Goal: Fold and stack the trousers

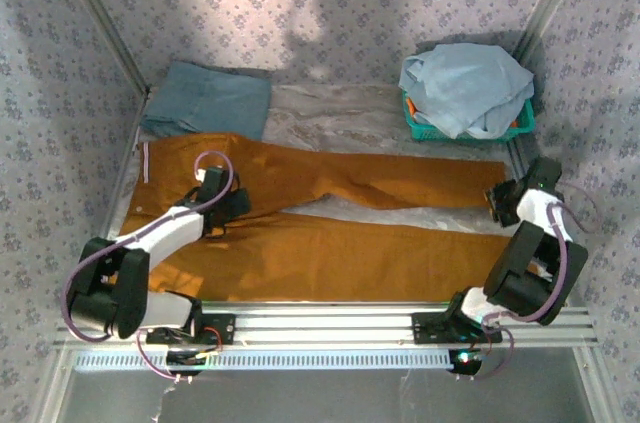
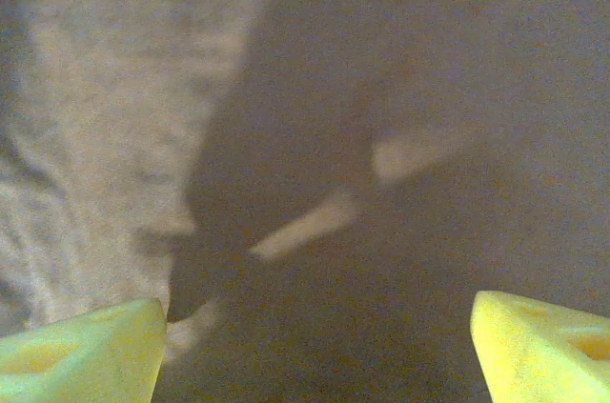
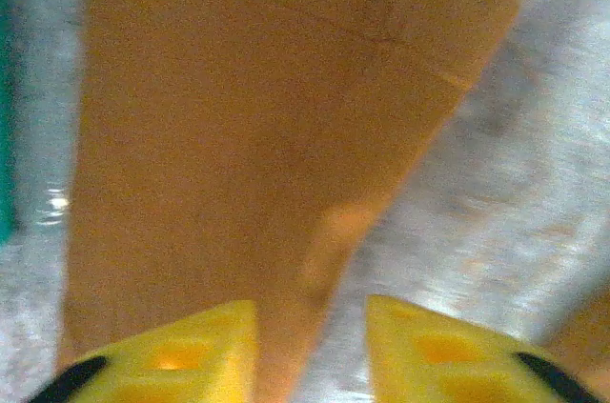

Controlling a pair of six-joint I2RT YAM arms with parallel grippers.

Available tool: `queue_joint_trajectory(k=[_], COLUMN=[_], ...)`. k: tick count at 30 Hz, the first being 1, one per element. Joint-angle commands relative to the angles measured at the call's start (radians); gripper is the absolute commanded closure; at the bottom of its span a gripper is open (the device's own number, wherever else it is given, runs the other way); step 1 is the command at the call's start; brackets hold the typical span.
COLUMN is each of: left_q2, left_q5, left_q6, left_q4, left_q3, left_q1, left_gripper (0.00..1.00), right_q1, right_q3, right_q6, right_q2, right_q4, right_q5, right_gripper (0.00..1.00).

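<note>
1. From above: the trousers (image 1: pixel 330 243) lie flat across the worktop (image 1: pixel 330 108), waist at the left, legs running right. The left hand (image 1: pixel 228 208) hangs over where the legs meet; the right hand (image 1: pixel 497 201) is at the far leg's cuff.
2. Left wrist: the yellow fingers (image 2: pixel 76 355) are spread wide above blurred, shadowed cloth.
3. Right wrist: the fingers (image 3: pixel 172 355) are parted and pinch nothing; the leg's edge runs below the gap.

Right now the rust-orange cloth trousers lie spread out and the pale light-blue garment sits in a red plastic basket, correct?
No: the plastic basket is green, not red, as the top external view shows. The rust-orange cloth trousers do lie spread out, with the pale light-blue garment in that basket.
</note>
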Motion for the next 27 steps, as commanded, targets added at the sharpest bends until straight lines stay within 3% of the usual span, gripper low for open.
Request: queue_joint_trajectory(k=[1,4,8,13,16,20,27], left_q2=[-0.037,-0.075,-0.132,-0.106,-0.008,0.137,0.237], left_q5=[0.003,0.004,0.059,-0.044,-0.08,-0.112,-0.149], left_q6=[-0.038,-0.059,-0.087,-0.131,-0.167,-0.21,-0.316], left_q4=[-0.077,-0.114,-0.146,-0.191,-0.169,-0.069,-0.049], left_q3=[-0.032,-0.035,0.002,0.089,0.135,0.163,0.13], left_q1=[0.049,0.081,0.058,-0.126,-0.175,-0.173,-0.119], left_gripper=[0.17,0.17,0.19,0.16,0.14,0.14,0.15], right_q1=[-0.062,-0.024,0.189,0.5,0.602,0.644,0.586], right_q3=[-0.052,-0.034,0.018,0.004,0.016,0.029,0.0], right_q6=[0.009,0.017,0.031,0.111,0.137,0.141,0.103], right_q2=[-0.06,-0.106,-0.156,-0.155,-0.072,0.05,0.127], right_q4=[-0.021,-0.022,-0.053,0.015,0.065,0.123,0.133], right_q5=[0.016,0.019,0.052,0.115,0.111,0.107,0.09], right_gripper=[0.51,0.49,0.46,0.45,0.45,0.49,0.51])
